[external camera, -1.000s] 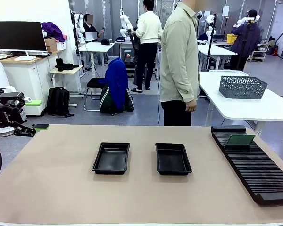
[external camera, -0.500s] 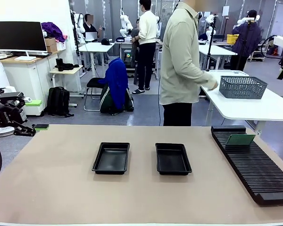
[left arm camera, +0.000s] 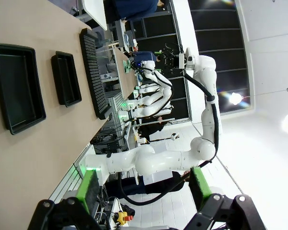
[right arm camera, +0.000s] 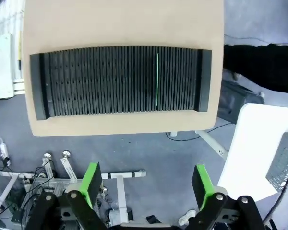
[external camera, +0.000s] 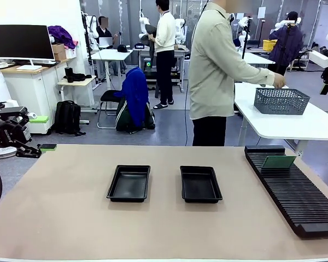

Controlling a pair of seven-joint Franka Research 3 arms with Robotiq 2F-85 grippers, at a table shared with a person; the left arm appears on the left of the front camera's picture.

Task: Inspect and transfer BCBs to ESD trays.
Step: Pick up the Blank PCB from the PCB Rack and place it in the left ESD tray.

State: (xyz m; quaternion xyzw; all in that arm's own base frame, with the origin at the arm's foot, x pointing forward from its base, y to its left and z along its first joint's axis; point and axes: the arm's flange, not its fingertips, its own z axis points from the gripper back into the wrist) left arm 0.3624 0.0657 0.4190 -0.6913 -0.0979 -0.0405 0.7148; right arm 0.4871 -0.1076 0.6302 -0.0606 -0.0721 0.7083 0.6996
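Ahead of left pincer [left arm camera: 144,191], wide open, empty: two shallow black plastic trays [left arm camera: 19,88]. Right pincer [right arm camera: 146,184] likewise, facing long black ribbed rack [right arm camera: 101,81].

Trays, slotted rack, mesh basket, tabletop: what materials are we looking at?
Two shallow black rectangular trays: likely moulded plastic, semi-matte, soft sheen on sloped rims. Long black ribbed slotted rack: probably plastic too, matte, uniform ribs. Grey mesh basket: open lattice, plastic or coated wire, cannot tell. Beige tabletop: matte, board-like or a mat; unclear.

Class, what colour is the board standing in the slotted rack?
Green; the board shows best in front view.
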